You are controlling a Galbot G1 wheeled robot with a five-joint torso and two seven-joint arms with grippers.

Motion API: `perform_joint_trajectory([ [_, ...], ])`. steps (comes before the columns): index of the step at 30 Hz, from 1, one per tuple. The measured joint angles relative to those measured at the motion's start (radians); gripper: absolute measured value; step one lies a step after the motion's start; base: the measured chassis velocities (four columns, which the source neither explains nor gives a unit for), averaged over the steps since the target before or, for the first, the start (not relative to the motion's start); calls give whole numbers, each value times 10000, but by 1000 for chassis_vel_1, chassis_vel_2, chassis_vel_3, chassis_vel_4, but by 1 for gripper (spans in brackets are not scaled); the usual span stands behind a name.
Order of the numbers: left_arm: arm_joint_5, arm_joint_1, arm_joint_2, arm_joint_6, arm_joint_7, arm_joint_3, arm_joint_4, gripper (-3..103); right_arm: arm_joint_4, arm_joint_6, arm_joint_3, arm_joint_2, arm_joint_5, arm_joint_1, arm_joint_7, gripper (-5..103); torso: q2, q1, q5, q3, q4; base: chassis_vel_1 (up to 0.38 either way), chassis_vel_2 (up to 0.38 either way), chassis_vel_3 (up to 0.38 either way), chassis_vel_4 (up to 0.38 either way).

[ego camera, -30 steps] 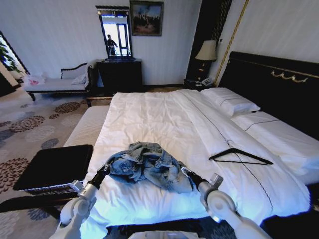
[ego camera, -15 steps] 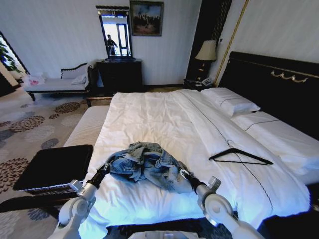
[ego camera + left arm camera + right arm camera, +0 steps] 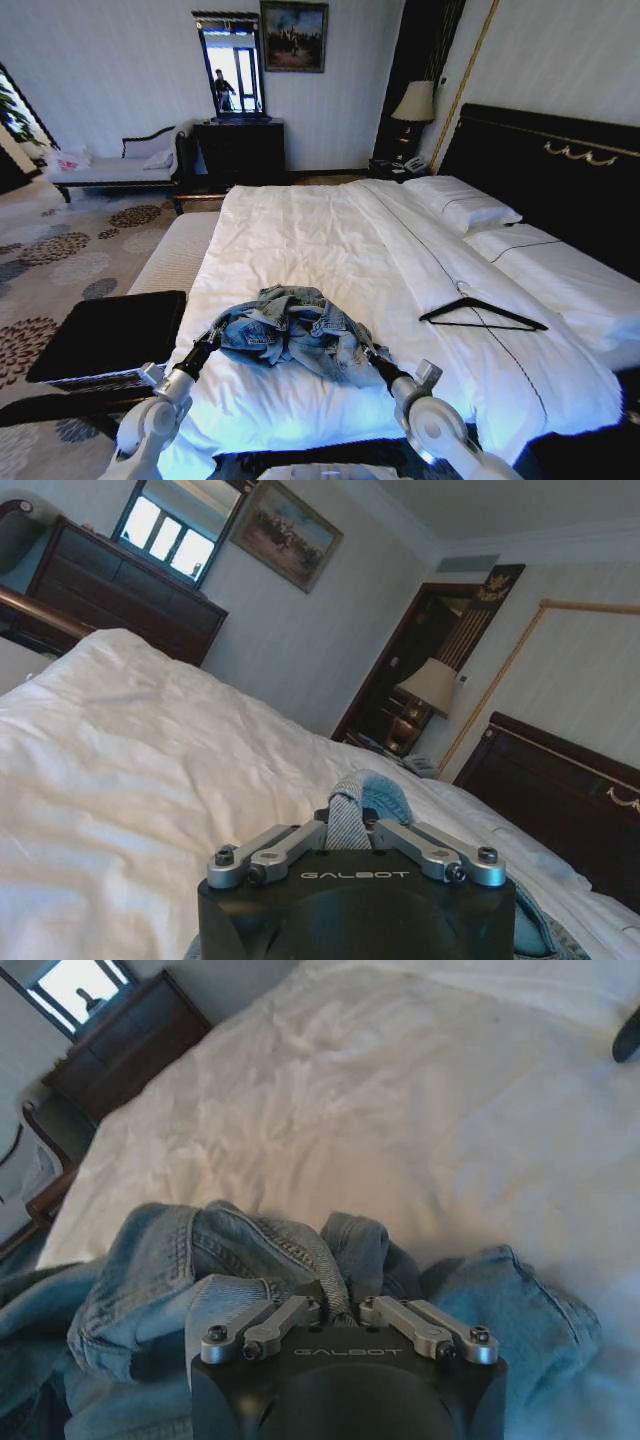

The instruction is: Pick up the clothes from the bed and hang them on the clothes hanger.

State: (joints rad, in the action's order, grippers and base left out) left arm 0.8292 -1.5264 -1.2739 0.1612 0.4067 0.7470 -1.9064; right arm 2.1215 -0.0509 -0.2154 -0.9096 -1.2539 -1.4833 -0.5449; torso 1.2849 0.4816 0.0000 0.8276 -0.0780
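Denim clothes (image 3: pixel 295 333) lie bunched on the bed (image 3: pixel 330 240), pinched at one end by left gripper (image 3: pixel 207 343) fingers, with right gripper (image 3: pixel 378 362) fingers closing at the opposite end. Beyond the right fingers, further from the left arm, the clothes hanger (image 3: pixel 482 312) lies flat, its long axis crosswise.

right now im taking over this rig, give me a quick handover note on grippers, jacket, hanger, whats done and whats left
Left gripper: shut on a fold of the denim jacket, at its left edge.
Right gripper: closing on a jacket seam, at its right edge.
Jacket: bunched in a heap near the foot of the bed, held at the left side.
Clothes hanger: lying flat on the sheet to the right of the jacket, apart from it, untouched.
Done: left grip made, right one still closing.
Left: lift the jacket off the bed, spread it out, get it onto the hanger.
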Motion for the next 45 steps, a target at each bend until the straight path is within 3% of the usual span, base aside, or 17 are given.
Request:
perform_joint_trajectory([
  [3, 2, -106, -106, 0, -28, 75, -133, 3, -35, 261, -10, -62, 114, -35, 213, 5, 0, 0, 0, 0, 0, 0, 0, 0, 0],
  [9, 82, -267, -126, -23, -136, 197, -387, 3, 13, 871, -44, -173, 695, -191, 830, 5, 0, 0, 0, 0, 0, 0, 0, 0, 0],
  [12, 434, -339, -189, -91, -384, 283, -882, 3, 4, 1735, -145, -191, 1574, -196, 2086, 5, 0, -1, -1, 0, 0, 0, 0, 0, 0],
  [14, 456, -361, -185, -142, -472, 287, -1022, 3, -4, 1879, -166, -191, 1801, -167, 2323, 5, 0, -1, -1, 0, 0, 0, 0, 0, 0],
  [18, 704, -732, 243, -552, -1080, 366, -2616, 3, 65, 3125, -518, -192, 3745, 18, 3759, 5, -1, 1, 2, 1, 1, 0, 0, 0, 0],
  [21, 1159, -762, 545, -562, -1522, 567, -3368, 3, 374, 3391, -760, -102, 3885, 111, 4219, 5, 0, -1, 1, 0, -2, 0, 0, 0, 0],
  [23, 1666, -596, 881, -419, -2040, 836, -3914, 3, 601, 3497, -933, 70, 3621, 493, 4669, 5, 0, -1, -1, 0, -1, 0, 0, 0, 0],
  [30, 2741, -11, 1921, -9, -2752, 1459, -4469, 3, 895, 3342, -1186, 560, 2427, 1829, 5040, 5, -1, 0, -1, 2, 3, 0, 0, 0, 0],
  [34, 4346, 1210, 3391, 283, -3545, 2139, -4318, 3, 725, 3027, -1050, 1171, 1068, 4066, 5012, 5, -1, 0, -2, 2, 2, 0, 0, 0, 0],
  [36, 4554, 1430, 3600, 312, -3631, 2193, -4237, 3, 674, 2988, -947, 1232, 877, 4375, 4952, 5, -1, 0, -5, 2, 4, 0, 0, 0, 0],
  [39, 5324, 2851, 4914, 385, -3940, 2182, -3413, 3, 87, 2819, 22, 1460, 86, 6435, 4517, 5, -1, 1, 0, 3, -4, 0, 0, 0, 0],
  [41, 5415, 3124, 5142, 387, -3984, 2123, -3203, 3, -51, 2805, 223, 1470, 23, 6800, 4456, 5, -2, 1, 1, 3, -4, 0, 0, 0, 0],
  [44, 5931, 4429, 6231, 402, -4103, 1586, -1975, 3, -1309, 2773, 1714, 1342, -269, 9155, 4128, 5, -2, 3, -5, 3, 3, 0, 0, 0, 0],
  [45, 5931, 4429, 6231, 402, -4103, 1586, -1975, 3, -1309, 2773, 1714, 1342, -269, 9155, 4128, 5, -2, 3, -5, 3, 3, 0, 0, 0, 0],
])
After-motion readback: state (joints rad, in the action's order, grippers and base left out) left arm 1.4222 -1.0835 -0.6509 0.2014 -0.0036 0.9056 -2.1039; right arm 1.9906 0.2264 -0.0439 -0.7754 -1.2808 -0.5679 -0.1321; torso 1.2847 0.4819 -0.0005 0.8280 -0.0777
